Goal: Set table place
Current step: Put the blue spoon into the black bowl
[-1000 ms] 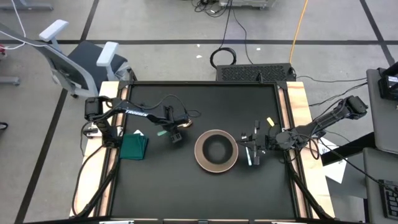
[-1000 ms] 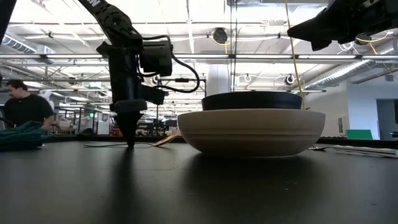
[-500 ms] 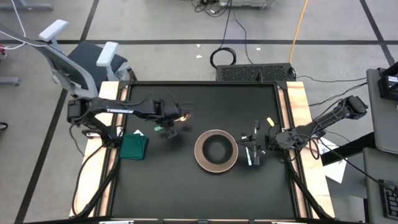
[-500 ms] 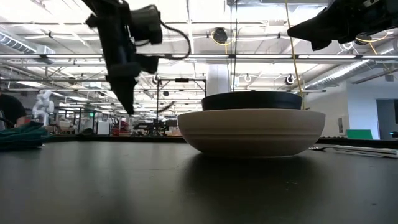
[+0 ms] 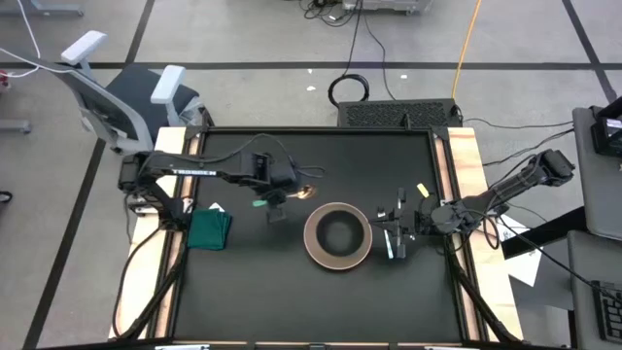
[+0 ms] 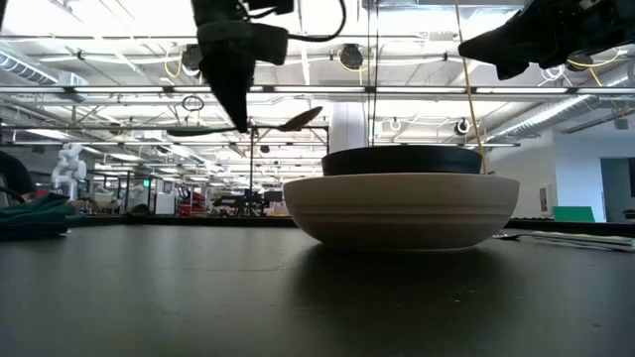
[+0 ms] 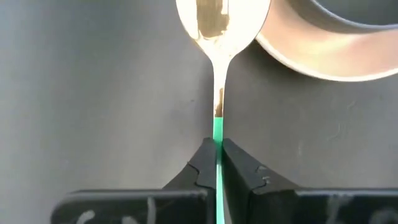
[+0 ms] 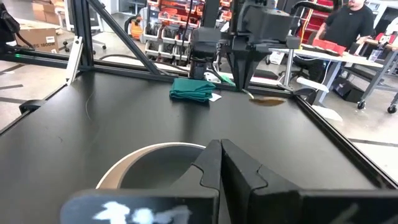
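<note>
The left gripper [image 7: 217, 163] fingers pinch the spoon [image 7: 219, 37] by its green handle, apparently lifted off the desk [image 5: 292, 292] for carrying beside the plate [image 5: 337, 236].

The right gripper [image 8: 221, 163], fingers pressed together, waits over the fork [image 5: 390, 239].

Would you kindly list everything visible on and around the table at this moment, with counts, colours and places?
table: one, black top with pale wooden side strips.
plate: one, pinkish-beige, round, near the table's middle.
bowl: one, black, sitting in the plate.
spoon: one, gold bowl with green handle, held above the table, left of the plate.
fork: one, silver, on the table right of the plate.
cloth: one, dark green, folded, near the table's left edge.
chair: one, grey and white, behind the table's left corner.
person: one, dark top, in the room beyond the table.
left gripper: shut on the spoon's handle.
right gripper: shut, above the fork.
</note>
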{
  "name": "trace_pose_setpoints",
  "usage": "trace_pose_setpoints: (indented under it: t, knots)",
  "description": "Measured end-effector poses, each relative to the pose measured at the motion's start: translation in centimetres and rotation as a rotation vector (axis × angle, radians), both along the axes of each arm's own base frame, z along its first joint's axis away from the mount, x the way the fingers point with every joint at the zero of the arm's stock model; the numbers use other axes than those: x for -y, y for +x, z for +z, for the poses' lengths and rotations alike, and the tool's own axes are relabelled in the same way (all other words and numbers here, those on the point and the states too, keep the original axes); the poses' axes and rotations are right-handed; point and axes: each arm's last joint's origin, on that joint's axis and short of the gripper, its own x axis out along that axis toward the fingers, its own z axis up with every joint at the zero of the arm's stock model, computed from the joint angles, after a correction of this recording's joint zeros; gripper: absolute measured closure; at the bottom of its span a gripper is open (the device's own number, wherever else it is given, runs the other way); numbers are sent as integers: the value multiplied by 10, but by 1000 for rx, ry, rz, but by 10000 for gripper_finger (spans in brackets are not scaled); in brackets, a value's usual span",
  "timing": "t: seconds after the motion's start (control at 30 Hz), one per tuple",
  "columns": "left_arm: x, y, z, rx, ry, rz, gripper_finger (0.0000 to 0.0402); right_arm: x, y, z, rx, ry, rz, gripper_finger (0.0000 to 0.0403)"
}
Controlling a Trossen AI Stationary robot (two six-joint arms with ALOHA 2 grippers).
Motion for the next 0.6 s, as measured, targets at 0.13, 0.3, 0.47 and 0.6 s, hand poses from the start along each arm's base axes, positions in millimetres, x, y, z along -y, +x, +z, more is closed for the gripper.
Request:
trace_pose_setpoints:
  t: [0.13,0.3,0.47,0.6]
  knots:
    - [6,19,4,-17,4,-44,395,0,0,0,-1,0,0,403]
    - [15,34,1,-41,10,-95,374,0,0,-1,-7,-2,1,403]
    - [18,40,-5,-69,9,-113,385,0,0,-1,-9,-3,1,403]
    - [19,41,-8,-83,7,-117,395,0,0,-1,-10,-3,2,403]
